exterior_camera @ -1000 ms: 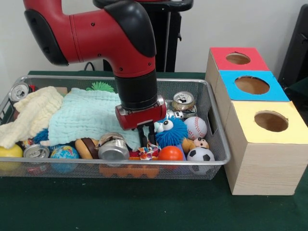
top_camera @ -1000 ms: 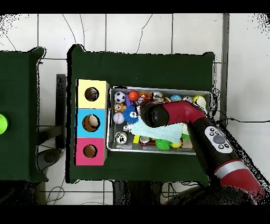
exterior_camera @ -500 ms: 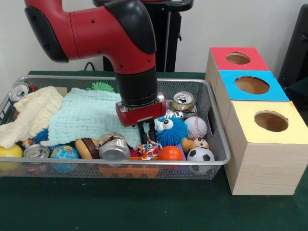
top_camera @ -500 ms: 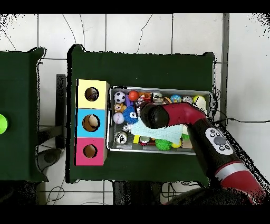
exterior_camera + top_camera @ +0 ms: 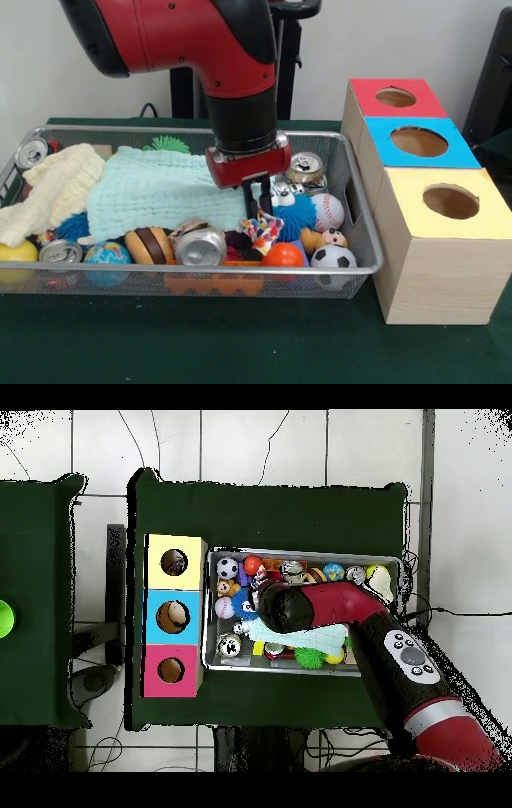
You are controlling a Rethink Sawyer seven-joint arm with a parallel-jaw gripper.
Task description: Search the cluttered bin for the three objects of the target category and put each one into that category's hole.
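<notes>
My gripper [image 5: 258, 212] hangs over the right half of the wire bin [image 5: 363, 226], shut on a small multicoloured patterned toy [image 5: 263, 230] that dangles just above the clutter. Right behind it sits a blue fuzzy toy with googly eyes [image 5: 298, 210]. Around them lie a baseball [image 5: 326, 212], a soccer ball [image 5: 334, 257], an orange ball [image 5: 283, 255] and a silver can on its side [image 5: 201, 246]. Another can [image 5: 305, 167] stands at the bin's back right. In the overhead view the arm [image 5: 300, 606] covers the gripper.
Red [image 5: 396, 98], blue [image 5: 418, 142] and yellow [image 5: 450, 202] topped boxes with holes stand right of the bin. A teal cloth [image 5: 160, 192] and a cream cloth [image 5: 52, 188] cover the left half. A burger toy [image 5: 149, 245], a globe ball [image 5: 106, 254] and more cans [image 5: 61, 252] lie along the front.
The gripper has risen and shifted a little right, pulling the multicoloured toy up out of the clutter. The silver can on its side has rolled slightly right.
</notes>
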